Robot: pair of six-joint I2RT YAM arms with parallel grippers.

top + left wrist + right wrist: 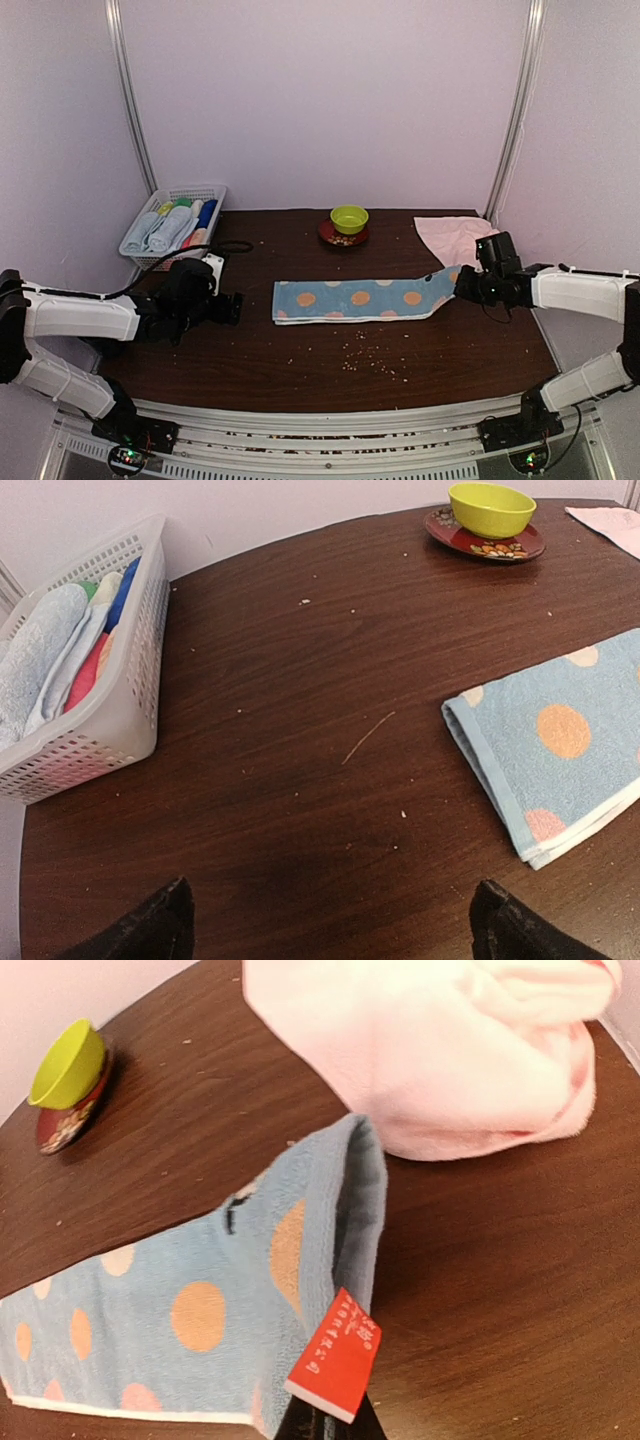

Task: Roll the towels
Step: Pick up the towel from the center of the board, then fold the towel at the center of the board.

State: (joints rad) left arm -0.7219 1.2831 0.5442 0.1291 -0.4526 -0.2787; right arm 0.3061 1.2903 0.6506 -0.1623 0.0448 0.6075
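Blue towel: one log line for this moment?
right gripper: shut on blue towel, right end lifted | left gripper: open, clear of cloth | pink towel: bunched at far right, not held

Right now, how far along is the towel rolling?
Done: nothing rolled on the table yet. In hand: the right hand is shut on the lifted right end of the blue dotted towel, which otherwise lies flat; the left hand is open, empty, off its left end. Left: roll that one, then the bunched pink towel at the far right.
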